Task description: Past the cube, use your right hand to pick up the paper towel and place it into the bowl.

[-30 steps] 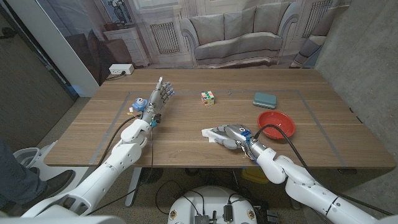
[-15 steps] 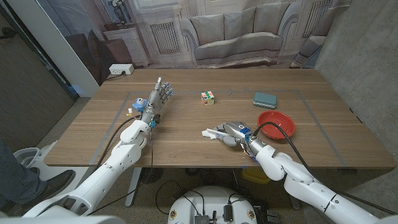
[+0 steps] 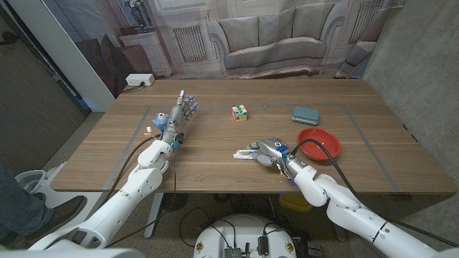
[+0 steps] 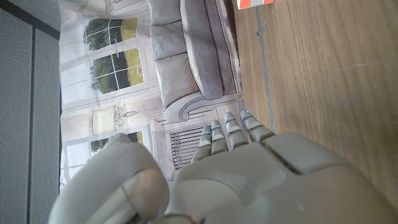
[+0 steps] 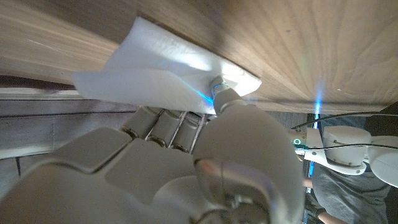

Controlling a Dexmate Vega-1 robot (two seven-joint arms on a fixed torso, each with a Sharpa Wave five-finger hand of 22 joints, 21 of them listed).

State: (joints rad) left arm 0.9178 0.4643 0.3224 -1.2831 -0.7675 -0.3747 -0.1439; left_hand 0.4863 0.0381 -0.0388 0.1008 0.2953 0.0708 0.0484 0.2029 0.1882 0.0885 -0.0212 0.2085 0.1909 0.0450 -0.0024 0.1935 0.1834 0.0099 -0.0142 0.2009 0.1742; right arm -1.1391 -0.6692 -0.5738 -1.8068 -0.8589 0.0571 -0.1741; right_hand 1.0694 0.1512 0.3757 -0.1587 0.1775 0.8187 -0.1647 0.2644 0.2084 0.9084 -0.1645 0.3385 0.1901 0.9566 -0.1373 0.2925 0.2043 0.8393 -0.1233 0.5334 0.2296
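A blue-and-white object lies beside the left hand (image 3: 185, 110), whose fingers reach out straight and hold nothing. Ahead of the right hand (image 3: 271, 153) sits the multicoloured cube (image 3: 239, 112). That hand pinches the white crumpled paper towel (image 3: 244, 153) just above the tabletop; the round red bowl (image 3: 319, 140) stands near its right, bare wood between them.

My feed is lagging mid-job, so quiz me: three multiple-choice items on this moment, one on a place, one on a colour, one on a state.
1. Where is the bowl?
A. beside the left hand
B. to the right of the right hand
C. on the cube

2. What colour is the bowl?
A. red
B. white
C. black

3. What is the right hand doing?
A. waiting open
B. holding the cube
C. gripping the paper towel

Answers: 1 B, it sits beyond the hand toward the table's right side. 2 A, its rim is plainly red. 3 C, the fingers close on the paper towel in the right wrist view.
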